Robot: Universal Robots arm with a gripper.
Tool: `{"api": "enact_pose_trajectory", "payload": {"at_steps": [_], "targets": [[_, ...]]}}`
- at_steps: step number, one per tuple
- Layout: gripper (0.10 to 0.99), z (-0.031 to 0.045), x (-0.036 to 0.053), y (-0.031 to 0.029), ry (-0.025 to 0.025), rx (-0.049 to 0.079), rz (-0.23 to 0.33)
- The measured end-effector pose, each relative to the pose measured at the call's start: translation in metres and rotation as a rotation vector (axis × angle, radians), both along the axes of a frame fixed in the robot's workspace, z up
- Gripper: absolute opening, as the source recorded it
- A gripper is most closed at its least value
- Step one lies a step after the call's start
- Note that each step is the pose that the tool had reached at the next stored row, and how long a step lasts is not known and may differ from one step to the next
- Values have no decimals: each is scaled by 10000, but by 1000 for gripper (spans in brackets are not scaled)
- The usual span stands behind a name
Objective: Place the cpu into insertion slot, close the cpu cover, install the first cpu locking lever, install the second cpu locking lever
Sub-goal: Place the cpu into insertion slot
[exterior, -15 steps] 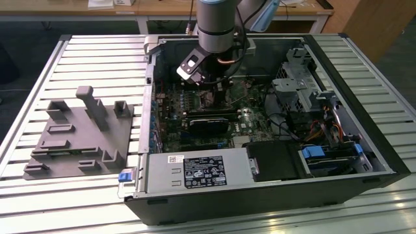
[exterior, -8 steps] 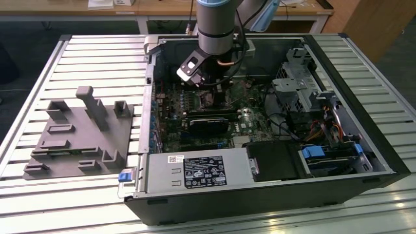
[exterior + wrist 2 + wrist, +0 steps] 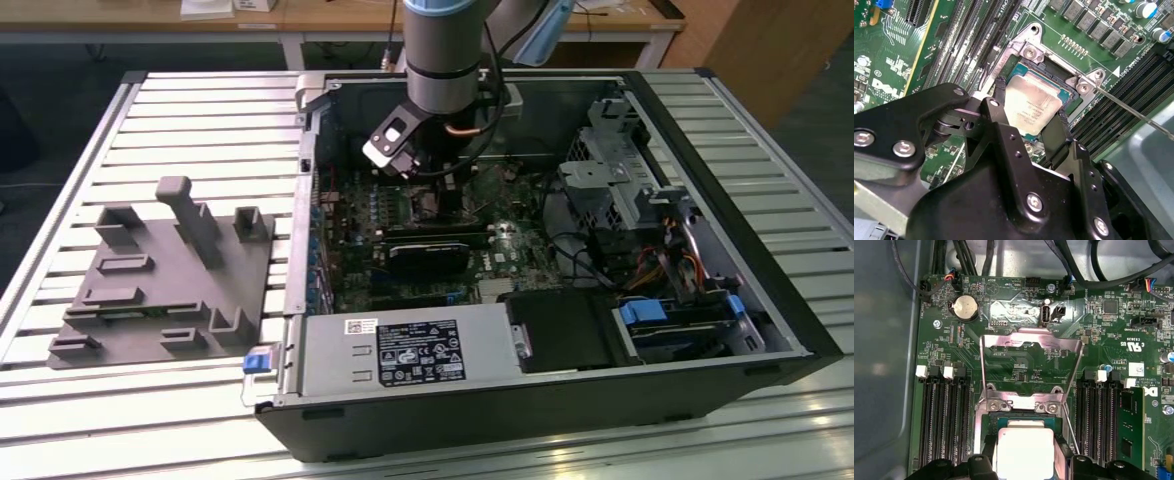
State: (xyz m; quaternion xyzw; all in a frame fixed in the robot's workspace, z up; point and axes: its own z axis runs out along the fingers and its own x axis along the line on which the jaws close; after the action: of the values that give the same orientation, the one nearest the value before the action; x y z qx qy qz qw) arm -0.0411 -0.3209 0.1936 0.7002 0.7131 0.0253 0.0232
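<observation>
Placement stage, with nothing closing yet

Clenching the tool (image 3: 1030,101) on the cpu (image 3: 1037,97), with the black fingers (image 3: 1000,97) pressing on two opposite edges in the second wrist view. Gripping by the edges rather than the face, probably for holding the chip level and sparing the metal top. Presenting the cpu flat, silvery top facing up, within the frame of the insertion slot (image 3: 1051,65), its edges running square to the slot's sides. Being square, offering no real long axis. Not possible telling from these views whether resting fully seated or hanging just above the contacts.

Beyond the slot, in the first wrist view, showing the cpu cover (image 3: 1004,339) swung back on its hinge and lying over the motherboard (image 3: 1104,340). Exposing green board through the open window, with the long sides running away from the slot, evidently for freeing the opening. Showing a thin locking lever (image 3: 1134,112) thrown out to one side, unlatched, apparently for releasing that cover.

Farther out, in the exterior view, reaching down with the arm (image 3: 447,50) into the open computer case (image 3: 534,420), lying on its side on the slatted worktop (image 3: 174,100). Sitting just beside a grey fixture (image 3: 147,280), toward the exterior view's left.
</observation>
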Motion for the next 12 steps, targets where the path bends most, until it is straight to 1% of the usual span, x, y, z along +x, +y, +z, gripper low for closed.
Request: {"api": "enact_pose_trajectory", "payload": {"at_steps": [10, 12], "targets": [[533, -7, 1, 3, -7, 16, 0], [545, -9, 2, 3, -8, 18, 0]]}}
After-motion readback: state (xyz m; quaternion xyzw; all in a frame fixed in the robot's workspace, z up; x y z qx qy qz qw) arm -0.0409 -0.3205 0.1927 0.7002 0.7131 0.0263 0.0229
